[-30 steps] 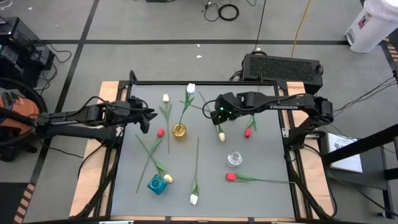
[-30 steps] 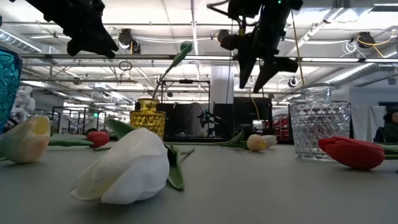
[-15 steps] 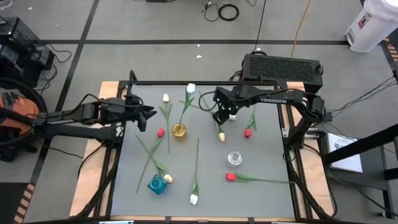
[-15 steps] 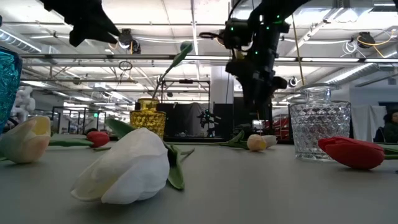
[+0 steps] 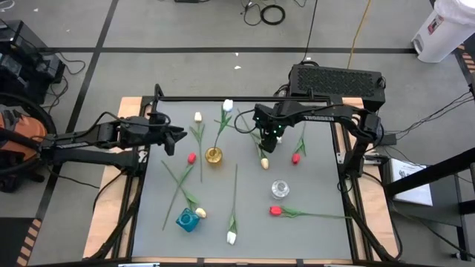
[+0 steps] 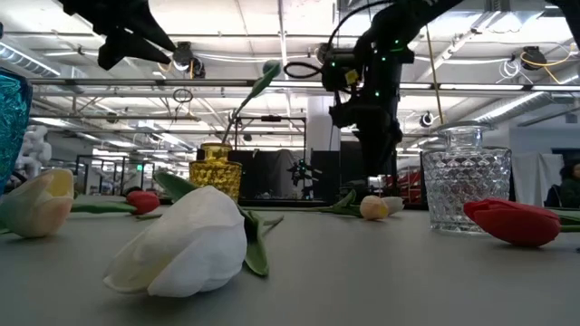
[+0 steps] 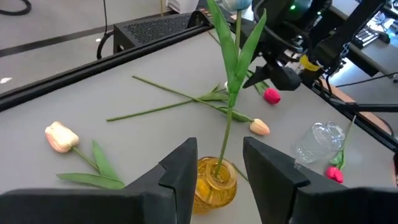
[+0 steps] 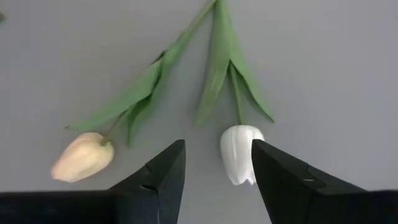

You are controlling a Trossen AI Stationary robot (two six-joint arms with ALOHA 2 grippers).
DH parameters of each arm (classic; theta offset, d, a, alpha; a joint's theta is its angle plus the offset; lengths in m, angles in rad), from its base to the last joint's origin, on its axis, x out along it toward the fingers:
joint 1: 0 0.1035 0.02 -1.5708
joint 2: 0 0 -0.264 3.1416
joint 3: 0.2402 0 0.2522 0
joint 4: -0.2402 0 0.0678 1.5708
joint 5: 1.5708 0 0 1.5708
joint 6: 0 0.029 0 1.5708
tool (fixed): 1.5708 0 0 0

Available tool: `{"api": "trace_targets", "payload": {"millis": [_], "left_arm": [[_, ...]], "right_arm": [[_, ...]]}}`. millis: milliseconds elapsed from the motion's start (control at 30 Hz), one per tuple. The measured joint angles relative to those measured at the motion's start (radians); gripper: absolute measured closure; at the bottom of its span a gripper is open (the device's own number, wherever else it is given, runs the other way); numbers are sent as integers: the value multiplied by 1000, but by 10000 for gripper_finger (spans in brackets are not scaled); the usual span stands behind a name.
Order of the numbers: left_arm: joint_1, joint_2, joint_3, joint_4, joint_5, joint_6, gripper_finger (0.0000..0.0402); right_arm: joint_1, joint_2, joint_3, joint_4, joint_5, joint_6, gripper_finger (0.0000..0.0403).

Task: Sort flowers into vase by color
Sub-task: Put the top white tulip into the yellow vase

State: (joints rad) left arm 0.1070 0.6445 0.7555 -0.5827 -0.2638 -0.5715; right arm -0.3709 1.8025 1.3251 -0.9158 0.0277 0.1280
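A yellow vase (image 5: 214,156) holds one white tulip (image 5: 228,105) by its stem. A clear vase (image 5: 280,188) and a blue vase (image 5: 187,219) stand nearer. My right gripper (image 8: 214,180) hangs open, pointing down, above two tulips lying on the table. The white head (image 8: 239,152) shows between its fingers and the pale yellow head (image 8: 83,155) lies off to one side. My left gripper (image 7: 217,171) is open and raised at the table's left, facing the yellow vase (image 7: 214,183) without touching it. Other tulips lie flat on the table: red (image 5: 295,158), red (image 5: 275,211), white (image 5: 231,237).
More loose tulips lie at the left: a yellow one (image 5: 198,116), a red one (image 5: 191,158) and a yellow one (image 5: 200,213) beside the blue vase. A black box (image 5: 338,80) sits behind the table's far edge. The table has a raised black frame.
My right gripper has swung a little toward the table's right, turned while pointing mostly down, and dropped toward the white and pale yellow tulips beside the yellow vase. It has stayed open. The flowers have not moved.
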Motion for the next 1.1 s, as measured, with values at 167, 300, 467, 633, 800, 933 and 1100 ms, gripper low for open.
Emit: {"api": "trace_targets", "payload": {"millis": [167,300,467,633,800,933,1100], "left_arm": [[0,0,0,1,0,-26,265],[0,0,0,10,0,-27,265],[0,0,0,31,-1,-27,265],[0,0,0,30,-1,-27,265],[0,0,0,29,-1,-27,265],[0,0,0,29,-1,-29,265],[0,0,0,28,-2,-47,265]], "right_arm": [[-25,28,0,-1,0,-54,227],[-45,30,0,8,0,-93,227],[-75,30,0,24,-1,-100,227],[-89,30,0,29,-5,-108,227],[-87,30,0,78,-10,-110,227],[-88,30,0,136,-28,-102,227],[-88,30,0,155,-30,-67,227]]}}
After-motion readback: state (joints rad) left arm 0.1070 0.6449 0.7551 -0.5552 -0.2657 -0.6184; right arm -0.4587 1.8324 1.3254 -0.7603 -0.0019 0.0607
